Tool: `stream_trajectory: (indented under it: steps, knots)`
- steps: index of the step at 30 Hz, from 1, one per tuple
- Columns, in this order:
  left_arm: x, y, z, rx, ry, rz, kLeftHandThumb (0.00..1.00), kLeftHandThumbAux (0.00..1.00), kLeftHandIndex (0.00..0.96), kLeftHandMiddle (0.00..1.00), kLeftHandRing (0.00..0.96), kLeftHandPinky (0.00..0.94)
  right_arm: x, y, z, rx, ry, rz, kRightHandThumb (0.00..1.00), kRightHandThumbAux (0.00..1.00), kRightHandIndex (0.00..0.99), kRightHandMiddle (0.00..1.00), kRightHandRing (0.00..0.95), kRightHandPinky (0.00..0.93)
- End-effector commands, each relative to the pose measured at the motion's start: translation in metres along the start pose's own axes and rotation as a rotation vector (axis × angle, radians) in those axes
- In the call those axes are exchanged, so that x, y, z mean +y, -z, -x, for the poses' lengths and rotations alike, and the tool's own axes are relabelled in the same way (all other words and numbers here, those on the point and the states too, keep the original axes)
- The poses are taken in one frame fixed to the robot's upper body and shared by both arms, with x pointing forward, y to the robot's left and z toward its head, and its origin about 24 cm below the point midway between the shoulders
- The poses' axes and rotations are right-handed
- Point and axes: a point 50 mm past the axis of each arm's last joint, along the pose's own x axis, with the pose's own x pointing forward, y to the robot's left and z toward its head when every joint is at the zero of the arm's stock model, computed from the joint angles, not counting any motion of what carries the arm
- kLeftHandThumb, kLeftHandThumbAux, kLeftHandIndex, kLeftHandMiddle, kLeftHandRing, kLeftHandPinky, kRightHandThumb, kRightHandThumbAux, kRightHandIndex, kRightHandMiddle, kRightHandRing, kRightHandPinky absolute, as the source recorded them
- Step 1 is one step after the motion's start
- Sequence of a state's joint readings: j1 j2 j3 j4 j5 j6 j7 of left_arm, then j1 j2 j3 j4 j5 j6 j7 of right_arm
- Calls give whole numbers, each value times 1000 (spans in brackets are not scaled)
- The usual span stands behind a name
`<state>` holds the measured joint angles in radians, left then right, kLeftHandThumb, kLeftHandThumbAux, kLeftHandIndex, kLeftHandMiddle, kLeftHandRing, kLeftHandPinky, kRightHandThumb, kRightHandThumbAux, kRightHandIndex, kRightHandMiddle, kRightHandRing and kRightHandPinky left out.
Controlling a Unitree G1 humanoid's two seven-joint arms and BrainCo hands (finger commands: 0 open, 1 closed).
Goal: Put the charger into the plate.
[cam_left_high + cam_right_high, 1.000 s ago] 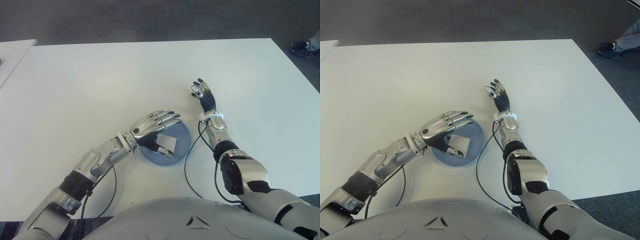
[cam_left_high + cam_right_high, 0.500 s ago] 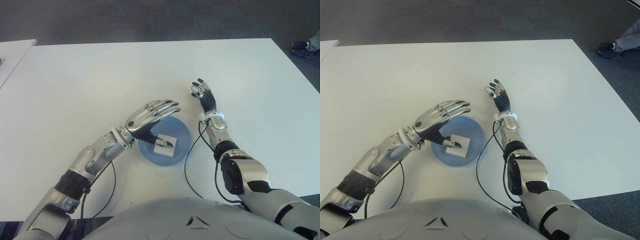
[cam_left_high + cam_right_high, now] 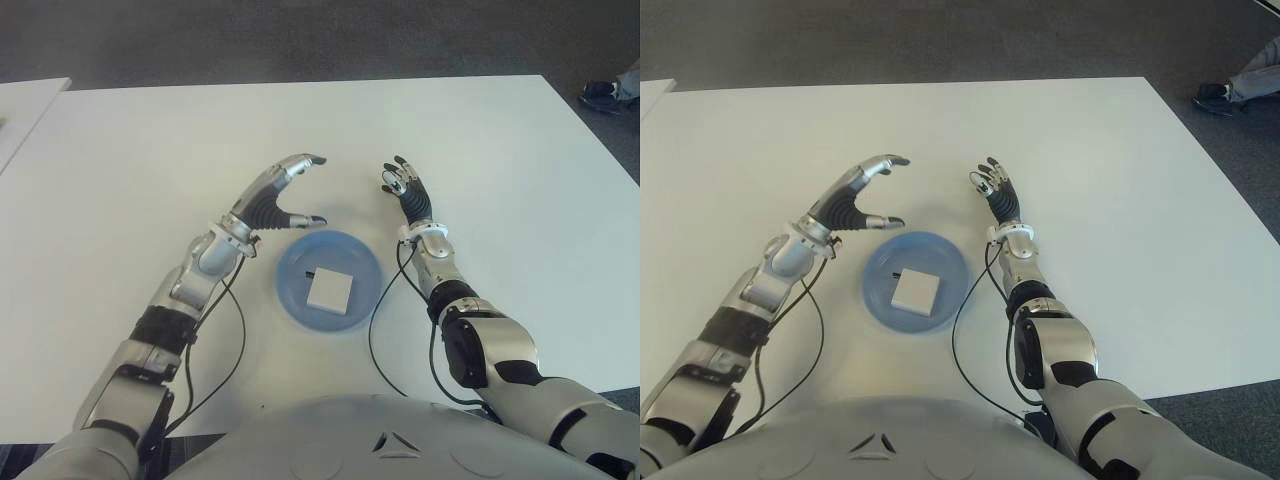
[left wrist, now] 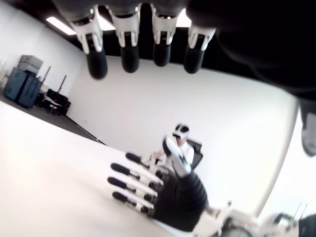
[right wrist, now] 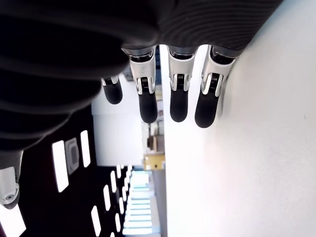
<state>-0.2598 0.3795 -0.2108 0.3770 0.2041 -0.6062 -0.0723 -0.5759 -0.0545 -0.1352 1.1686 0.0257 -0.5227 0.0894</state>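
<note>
A white square charger (image 3: 329, 290) lies flat inside the blue plate (image 3: 296, 268) near the table's front middle. My left hand (image 3: 287, 190) hovers above the table just behind and left of the plate, fingers spread and holding nothing. Its wrist view shows its own fingertips (image 4: 129, 55) with nothing between them. My right hand (image 3: 403, 186) shows to the right of the plate, behind it, fingers extended and holding nothing. The right hand (image 4: 158, 190) also appears farther off in the left wrist view.
The white table (image 3: 150, 170) stretches wide on all sides. A black cable (image 3: 374, 335) curves along the plate's right side toward the front edge. A person's shoe (image 3: 603, 95) shows on the floor beyond the far right corner. A seated person (image 4: 177, 148) appears far off.
My left hand let go of the charger in the plate, then lifted and drew back to the left and rear. The charger now lies uncovered. The right hand has not moved.
</note>
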Motion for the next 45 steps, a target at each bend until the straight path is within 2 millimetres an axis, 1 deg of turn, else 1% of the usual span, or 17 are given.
stream_trajectory:
  steps: [1,5,8,13,17,22,28,38,45]
  knots:
    - [0,60,7,266,-243,529,199,603,134,174,160,152,1,44,25,210,4,-17,0,485,54,173,137,79]
    - [2,67,9,314,-336,632,143,667,114,174,160,161,1,44,25,209,0,-14,0,488,54,166,133,76]
    - [4,80,12,404,-353,689,129,688,103,170,160,170,1,44,25,209,0,-15,0,492,54,165,133,78]
    - [4,95,14,518,-372,774,110,679,93,151,145,152,0,44,25,199,-11,-16,0,497,56,171,142,92]
    - [3,102,17,573,-385,816,108,636,75,116,111,116,0,43,26,190,-20,-16,0,498,59,179,153,99]
    - [0,105,20,595,-397,848,113,599,42,78,73,76,-1,43,26,185,-23,-16,0,496,62,183,159,102]
    - [-9,104,20,605,-418,863,120,568,4,35,33,23,-1,43,27,183,-22,-20,0,493,65,181,157,99]
    - [-13,105,22,653,-506,843,129,532,0,1,2,1,-1,43,27,177,-8,-43,0,485,67,150,122,77]
    - [-13,107,26,682,-481,807,124,526,0,0,0,0,-1,43,27,178,1,-52,0,478,62,132,105,68]
